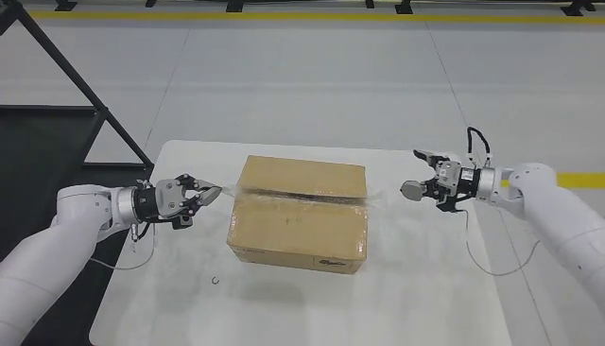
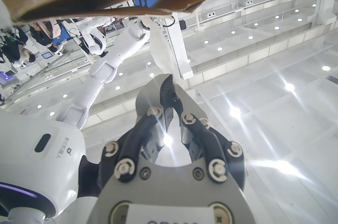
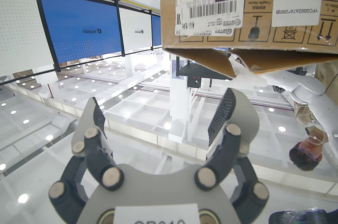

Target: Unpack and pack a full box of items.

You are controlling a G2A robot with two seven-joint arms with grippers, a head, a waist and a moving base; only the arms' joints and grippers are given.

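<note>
White table [image 1: 416, 289] on grey floor [image 1: 312, 72] bears box [image 1: 298, 228]; left pincer [image 2: 170, 89] pinches tape [image 2: 161, 51], right pincer [image 3: 161, 114] spread.

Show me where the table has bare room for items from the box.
Widest bare stretch: the table between the box and its right edge. Also the near strip, beyond a small black ring. Crowded beside the left gripper, which pinches tape.

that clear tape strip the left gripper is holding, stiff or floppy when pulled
Likely floppy: the tape strip looks thin and crinkled between the box and the shut jaws of the left gripper. Probably sticky, running from the box seam, so it may cling. Pulling could drag the box.
</note>
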